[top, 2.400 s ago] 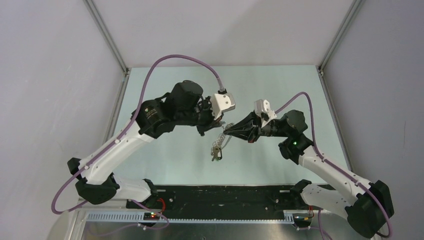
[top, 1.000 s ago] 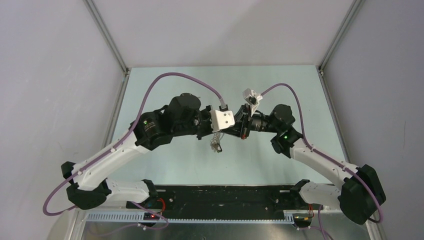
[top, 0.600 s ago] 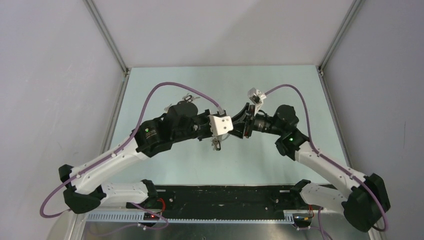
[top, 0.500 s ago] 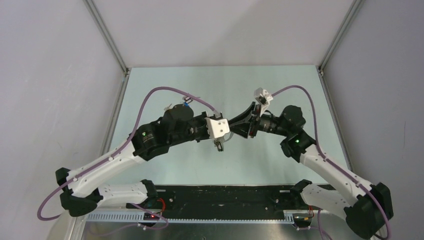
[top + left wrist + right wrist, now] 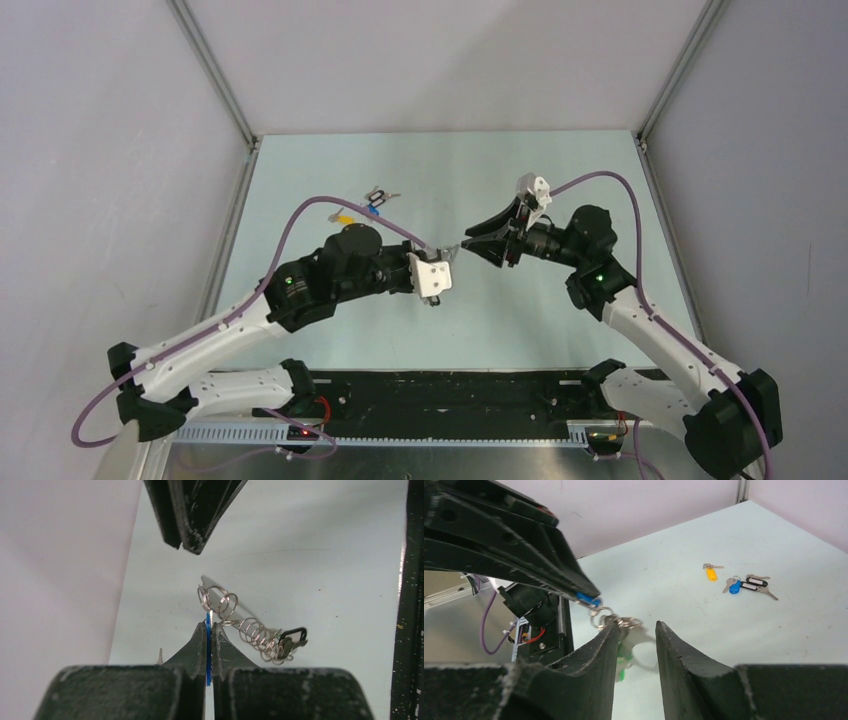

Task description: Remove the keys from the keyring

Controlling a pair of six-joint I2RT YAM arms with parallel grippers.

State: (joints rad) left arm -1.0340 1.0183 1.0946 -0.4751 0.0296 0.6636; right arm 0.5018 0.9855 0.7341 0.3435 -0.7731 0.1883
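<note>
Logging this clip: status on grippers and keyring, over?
Left gripper shut on blue key, keyring dangling from it. Right gripper open, fingers beside keyring. Loose keys lie on table; nothing in the way.

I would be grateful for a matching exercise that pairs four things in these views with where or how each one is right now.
Things:
1. yellow key
2. blue key joined to the rings
3. green key
4. right gripper

States:
A. fingers apart
B. lying loose on the table
C. clamped in the left gripper
D. hanging below the rings

Pairs: 1-B, 2-C, 3-D, 4-A.
</note>
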